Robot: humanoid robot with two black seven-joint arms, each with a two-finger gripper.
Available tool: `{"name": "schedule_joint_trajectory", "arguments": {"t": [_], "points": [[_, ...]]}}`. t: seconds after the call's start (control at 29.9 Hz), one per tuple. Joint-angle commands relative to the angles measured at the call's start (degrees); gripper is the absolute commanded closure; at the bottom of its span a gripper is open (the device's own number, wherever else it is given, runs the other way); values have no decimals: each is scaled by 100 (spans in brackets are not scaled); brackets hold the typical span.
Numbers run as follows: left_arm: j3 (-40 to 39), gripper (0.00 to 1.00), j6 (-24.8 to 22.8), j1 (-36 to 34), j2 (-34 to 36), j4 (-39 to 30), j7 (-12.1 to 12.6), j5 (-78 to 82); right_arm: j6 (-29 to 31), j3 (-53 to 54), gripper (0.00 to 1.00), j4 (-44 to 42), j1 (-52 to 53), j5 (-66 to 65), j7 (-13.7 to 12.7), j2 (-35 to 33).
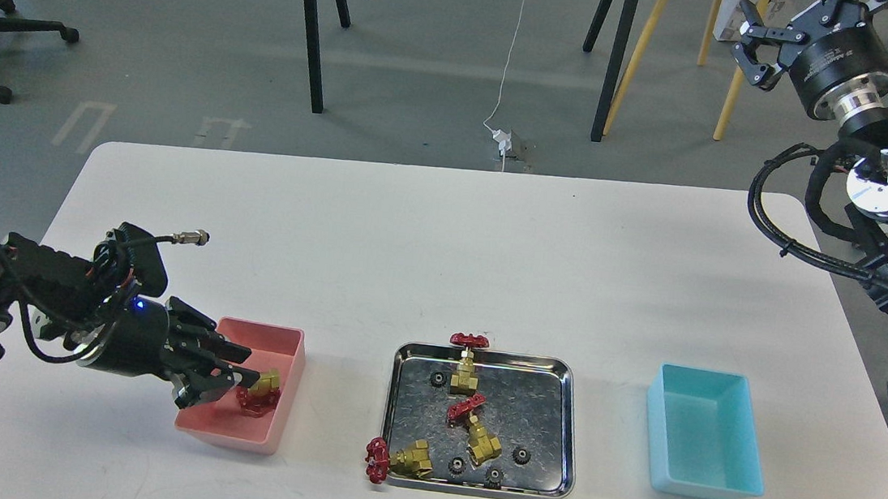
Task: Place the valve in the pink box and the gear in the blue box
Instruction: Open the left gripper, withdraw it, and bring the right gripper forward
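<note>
The pink box (231,433) stands at the front left of the table. A brass valve with a red handwheel (260,392) lies inside it, just past the tips of my left gripper (232,372), which is open over the box. The blue box (702,488) at the front right is empty. The steel tray (571,425) in the middle holds two valves (477,430) (468,363), the upper one with a pale stem. A third valve (401,459) leans over its front left rim. Several black gears (520,454) lie in the tray. My right gripper (750,47) is open, raised far beyond the table's back right.
The white table (411,254) spreads behind the boxes and tray. Chair and table legs and cables (509,85) are on the floor beyond the far edge. My right arm's cables (788,234) hang over the right corner.
</note>
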Motion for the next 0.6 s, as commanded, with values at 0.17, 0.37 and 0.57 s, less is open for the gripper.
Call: {"name": "schedule_joint_trajectory", "arguments": {"t": [0.17,0.37,0.57], "points": [[-608,47,-54,5,215,-62,0,-196,0,-1491,1,881,245,-829,62,-286],[-1811,43,-361,-13,628,-132,0,-1748,0,-2135,1,2136,755,-4059,124,-637],[-2683,40,-414,207,375,-466,0,-5131,0,-2801,1,3912,1194,-7656,273,-1121]]}}
